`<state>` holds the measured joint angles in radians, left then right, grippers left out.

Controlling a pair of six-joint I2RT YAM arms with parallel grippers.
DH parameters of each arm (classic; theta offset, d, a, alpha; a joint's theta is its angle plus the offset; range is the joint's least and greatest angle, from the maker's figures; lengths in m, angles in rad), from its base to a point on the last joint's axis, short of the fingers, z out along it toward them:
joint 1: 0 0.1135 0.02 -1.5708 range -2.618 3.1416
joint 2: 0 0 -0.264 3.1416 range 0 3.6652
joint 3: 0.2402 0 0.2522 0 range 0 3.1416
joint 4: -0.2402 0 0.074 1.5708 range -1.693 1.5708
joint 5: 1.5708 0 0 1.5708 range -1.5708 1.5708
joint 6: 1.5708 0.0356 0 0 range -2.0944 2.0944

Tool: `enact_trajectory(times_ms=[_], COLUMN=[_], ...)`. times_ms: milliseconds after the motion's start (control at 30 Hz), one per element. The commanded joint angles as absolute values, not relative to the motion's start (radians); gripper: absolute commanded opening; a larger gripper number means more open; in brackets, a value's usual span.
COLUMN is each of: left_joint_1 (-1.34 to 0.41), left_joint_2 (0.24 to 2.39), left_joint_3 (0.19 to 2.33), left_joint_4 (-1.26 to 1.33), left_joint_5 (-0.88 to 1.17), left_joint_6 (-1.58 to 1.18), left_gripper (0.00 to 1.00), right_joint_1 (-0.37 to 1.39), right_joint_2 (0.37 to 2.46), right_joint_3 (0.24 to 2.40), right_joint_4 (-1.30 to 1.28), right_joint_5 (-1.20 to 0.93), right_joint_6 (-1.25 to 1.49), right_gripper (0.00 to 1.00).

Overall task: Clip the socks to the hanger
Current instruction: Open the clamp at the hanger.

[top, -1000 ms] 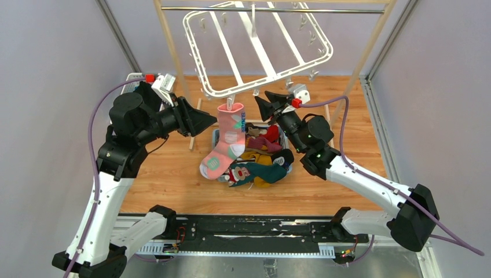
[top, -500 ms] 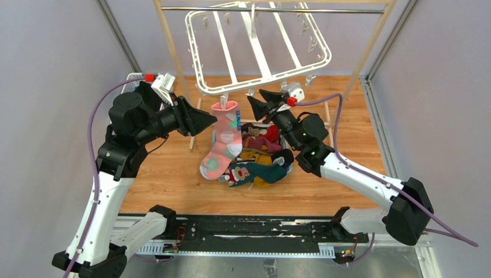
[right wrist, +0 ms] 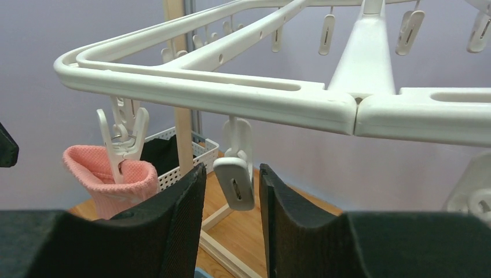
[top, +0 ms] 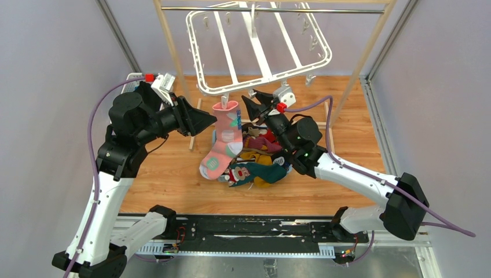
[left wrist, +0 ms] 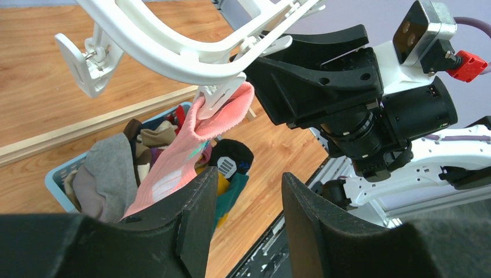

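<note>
One pink sock (left wrist: 173, 168) is already pinned by its cuff to a clip (left wrist: 223, 95) on the hanger (right wrist: 231, 95), just ahead of the left end effector (left wrist: 248, 214), whose jaws are spread with nothing between them. The other socks (top: 260, 153) are heaped in the basket (left wrist: 53, 182) below both end effectors, so most of the task is judged undone. The right end effector (right wrist: 231, 174) is released and unladen; a free clip (right wrist: 234, 188) is framed between its fingers, though contact cannot be told. Lettering on the pink sock is too small to be read.
</note>
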<state>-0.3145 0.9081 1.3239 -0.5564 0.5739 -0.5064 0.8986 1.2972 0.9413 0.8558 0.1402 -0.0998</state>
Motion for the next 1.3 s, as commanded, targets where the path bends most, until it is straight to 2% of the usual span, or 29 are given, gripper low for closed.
enact_trajectory(times_ms=[0, 433, 500, 600, 767, 1267], left_joint_1=[-0.316, -0.316, -0.316, -0.316, -0.316, -0.316], left_joint_2=[0.901, 0.903, 0.902, 0.902, 0.903, 0.899], left_joint_3=[1.351, 1.358, 1.36, 1.362, 1.371, 1.38], left_joint_4=[-0.563, -0.555, -0.553, -0.55, -0.551, -0.56], left_joint_5=[0.578, 0.581, 0.581, 0.584, 0.586, 0.58], left_joint_6=[-0.499, -0.509, -0.513, -0.522, -0.526, -0.519], left_gripper=[0.49, 0.49, 0.49, 0.49, 0.49, 0.49], right_joint_1=[0.908, 0.912, 0.918, 0.927, 0.931, 0.936], right_joint_2=[1.305, 1.288, 1.283, 1.278, 1.27, 1.241], right_joint_3=[0.974, 0.941, 0.929, 0.91, 0.895, 0.874], right_joint_4=[0.893, 0.892, 0.895, 0.897, 0.909, 0.931], right_joint_5=[0.166, 0.154, 0.156, 0.156, 0.169, 0.202], right_joint_6=[-0.123, -0.082, -0.077, -0.076, -0.069, -0.054], right_gripper=[0.37, 0.12, 0.14, 0.27, 0.28, 0.07])
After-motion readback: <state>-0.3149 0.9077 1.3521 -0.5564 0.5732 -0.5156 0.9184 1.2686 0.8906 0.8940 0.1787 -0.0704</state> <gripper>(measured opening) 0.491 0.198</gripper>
